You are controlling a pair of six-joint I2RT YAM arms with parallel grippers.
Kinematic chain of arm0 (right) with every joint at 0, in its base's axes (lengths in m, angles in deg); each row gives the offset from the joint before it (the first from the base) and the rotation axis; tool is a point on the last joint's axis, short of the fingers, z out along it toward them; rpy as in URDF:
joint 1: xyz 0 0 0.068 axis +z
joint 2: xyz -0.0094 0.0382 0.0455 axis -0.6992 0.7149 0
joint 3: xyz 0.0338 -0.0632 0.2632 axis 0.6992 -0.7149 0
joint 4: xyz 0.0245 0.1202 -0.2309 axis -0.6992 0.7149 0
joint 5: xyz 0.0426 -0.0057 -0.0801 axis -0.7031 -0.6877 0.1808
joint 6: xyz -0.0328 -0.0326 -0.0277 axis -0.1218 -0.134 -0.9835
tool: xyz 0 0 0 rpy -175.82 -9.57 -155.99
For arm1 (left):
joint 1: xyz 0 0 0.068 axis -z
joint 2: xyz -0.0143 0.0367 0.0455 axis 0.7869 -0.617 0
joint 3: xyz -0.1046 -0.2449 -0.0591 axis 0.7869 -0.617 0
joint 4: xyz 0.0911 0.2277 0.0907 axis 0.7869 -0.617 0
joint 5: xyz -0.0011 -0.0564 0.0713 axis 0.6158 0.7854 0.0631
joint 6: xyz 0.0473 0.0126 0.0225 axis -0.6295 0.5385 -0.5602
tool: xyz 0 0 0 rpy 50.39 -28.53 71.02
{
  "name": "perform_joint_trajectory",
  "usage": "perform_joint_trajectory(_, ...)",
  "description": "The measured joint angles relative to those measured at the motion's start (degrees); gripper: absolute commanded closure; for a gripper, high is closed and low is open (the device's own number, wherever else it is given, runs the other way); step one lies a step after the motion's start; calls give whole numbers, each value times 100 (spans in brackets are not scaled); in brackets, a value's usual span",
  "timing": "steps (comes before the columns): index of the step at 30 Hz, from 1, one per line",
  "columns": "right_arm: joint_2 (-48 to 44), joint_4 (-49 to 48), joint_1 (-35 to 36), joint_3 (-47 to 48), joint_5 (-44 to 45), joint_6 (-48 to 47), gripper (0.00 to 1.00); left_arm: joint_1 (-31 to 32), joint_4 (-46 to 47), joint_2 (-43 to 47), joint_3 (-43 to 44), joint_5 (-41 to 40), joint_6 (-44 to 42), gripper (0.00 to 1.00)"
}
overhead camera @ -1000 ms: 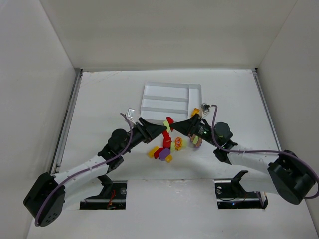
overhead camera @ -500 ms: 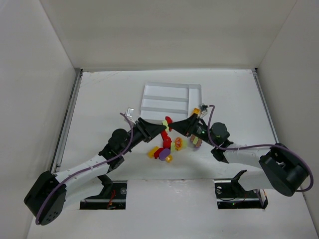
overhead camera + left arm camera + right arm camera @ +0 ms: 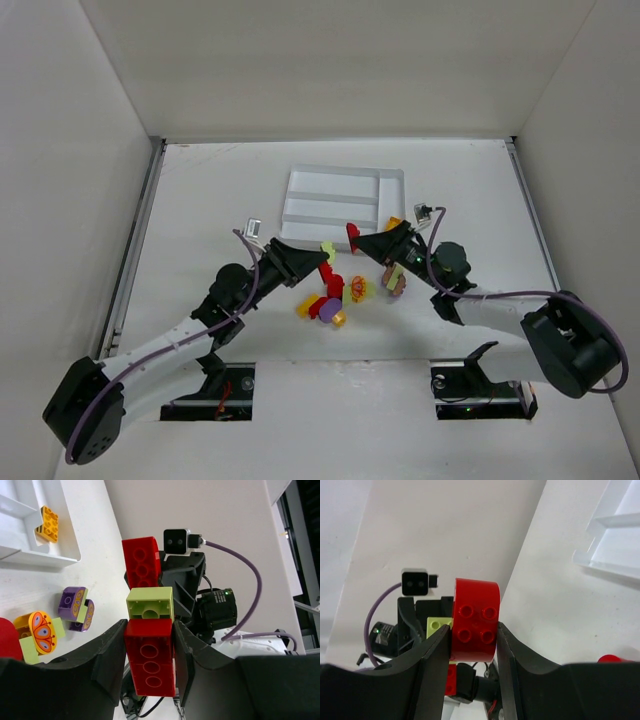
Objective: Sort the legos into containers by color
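A: Surface, room?
B: White table, plain white walls on three sides. White tray lies just beyond both sets of fingertips.
A: Bricks?
B: Loose legos on the table, on the near side of the grippers, between the two arms. One orange-yellow brick sits in a tray corner.
A: Left gripper?
B: Clamped narrow on a red brick. A lime brick is stacked past it.
A: Right gripper?
B: Pinching a rounded red brick, held clear of the table. Near the left's stack, apart from it.
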Motion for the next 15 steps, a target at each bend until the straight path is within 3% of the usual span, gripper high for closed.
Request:
perform_joint_trajectory(8, 155, 284, -323, 195, -63, -192, 61, -380, -367, 459, -149, 0, -20, 90)
perform_joint_trajectory(15, 796, 2133, -372, 1550, 400, -1156, 61, -844, -927, 619, -146, -33, -153, 89)
